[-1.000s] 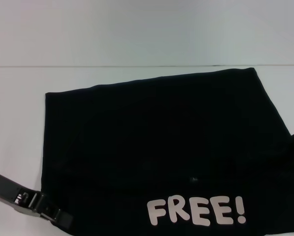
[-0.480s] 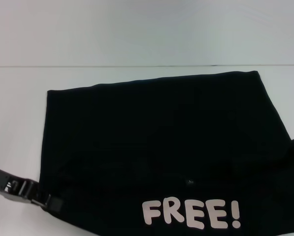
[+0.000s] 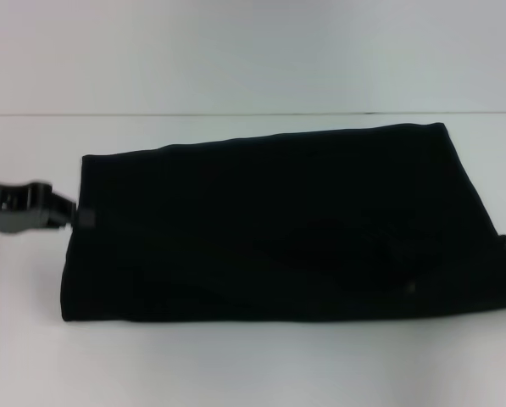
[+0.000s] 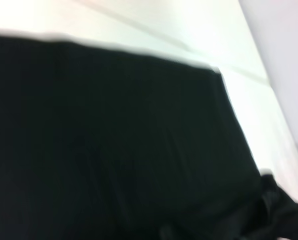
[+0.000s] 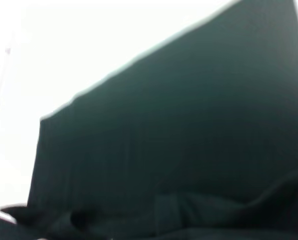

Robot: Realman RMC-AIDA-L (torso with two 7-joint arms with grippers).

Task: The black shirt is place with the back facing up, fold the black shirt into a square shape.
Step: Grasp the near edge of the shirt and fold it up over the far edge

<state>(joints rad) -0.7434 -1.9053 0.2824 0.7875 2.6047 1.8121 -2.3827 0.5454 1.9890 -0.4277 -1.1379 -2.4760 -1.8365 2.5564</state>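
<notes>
A large black T-shirt of soft fabric (image 3: 278,225) is being folded over a flat white table (image 3: 236,365), forming a wide, roughly rectangular band that is stretching across most of the head view. Its far edge is slanting, sitting higher toward the robot's right, while its near edge is running almost straight and level. No lettering is showing on the upward-facing side. Soft creases and a small bump are showing in the cloth toward the right end, where the fabric is running off the picture's edge.

The left gripper (image 3: 81,217), a dark metal and black tool on the end of a grey arm, is reaching in from the robot's left. Its tip is meeting the left edge of the shirt, about a third of the way down from the far corner. It is pinching the cloth.

The left wrist view is showing only the black shirt (image 4: 114,145) filling most of the picture, with the white table (image 4: 188,25) beyond it. The right wrist view is likewise showing black fabric (image 5: 188,130) against the white surface (image 5: 64,50). The right gripper is not showing in any view.
</notes>
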